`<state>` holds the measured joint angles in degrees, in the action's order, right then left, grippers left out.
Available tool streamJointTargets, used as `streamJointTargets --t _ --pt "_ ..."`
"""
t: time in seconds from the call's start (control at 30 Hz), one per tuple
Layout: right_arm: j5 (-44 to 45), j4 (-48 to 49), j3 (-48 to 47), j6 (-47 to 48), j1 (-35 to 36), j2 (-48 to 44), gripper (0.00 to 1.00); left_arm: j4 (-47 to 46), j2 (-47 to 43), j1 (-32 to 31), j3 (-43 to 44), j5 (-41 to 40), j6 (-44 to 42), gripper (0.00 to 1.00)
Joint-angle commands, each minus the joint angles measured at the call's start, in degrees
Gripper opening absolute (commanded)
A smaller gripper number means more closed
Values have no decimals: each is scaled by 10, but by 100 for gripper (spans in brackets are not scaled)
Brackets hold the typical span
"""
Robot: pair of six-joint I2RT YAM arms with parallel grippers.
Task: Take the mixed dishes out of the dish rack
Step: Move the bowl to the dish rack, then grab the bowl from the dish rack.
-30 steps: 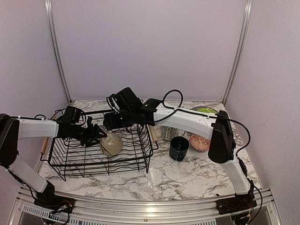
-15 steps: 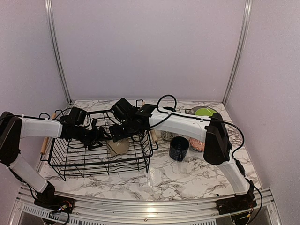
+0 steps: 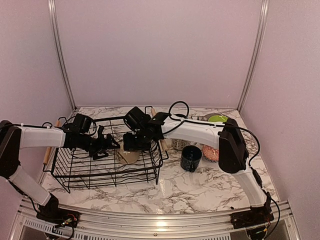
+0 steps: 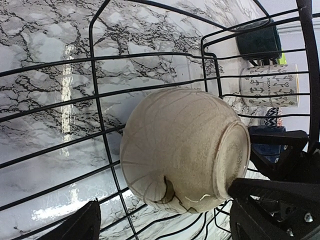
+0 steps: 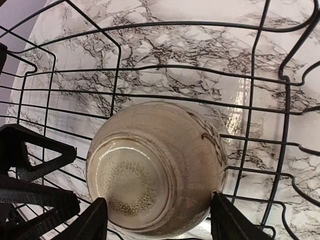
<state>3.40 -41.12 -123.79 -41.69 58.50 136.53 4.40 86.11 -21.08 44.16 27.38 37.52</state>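
Note:
The black wire dish rack holds one dish, a tan mug lying tilted near its right end, base up. My right gripper reaches down into the rack. In the right wrist view it is open, with a finger on each side of the mug. My left gripper is inside the rack just left of the mug. In the left wrist view it is open, with the mug just ahead of its fingertips.
Right of the rack stand a patterned mug, a dark-blue mug, a reddish patterned bowl and a lime-green plate. The rack's wooden handle lies between rack and mugs. The rack wires surround both grippers.
My right gripper has come down from above the rack's far rim and now straddles the tan mug. My left gripper has edged right towards the mug.

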Motion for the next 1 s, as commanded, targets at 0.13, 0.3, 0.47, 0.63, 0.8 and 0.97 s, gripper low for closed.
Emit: streamJointTargets --t 0.13,0.3,0.47,0.63,0.8,0.97 --pt "-67 91 96 -26 -14 -19 44 -31 -8 5 -17 -21 30 96" --pt "-8 41 92 -26 -21 -10 21 -57 4 4 -19 -13 58 99" --pt "50 3 92 -12 -17 -2 13 -62 24 -11 -5 5 69 99" --pt "93 -6 118 -12 -19 -20 13 -72 39 -34 -3 -6 79 99" --pt "90 22 167 -33 -28 -41 10 -153 29 -37 -44 -6 129 99" --pt "94 18 174 -39 -33 -39 10 -241 42 -40 -68 3 170 99"
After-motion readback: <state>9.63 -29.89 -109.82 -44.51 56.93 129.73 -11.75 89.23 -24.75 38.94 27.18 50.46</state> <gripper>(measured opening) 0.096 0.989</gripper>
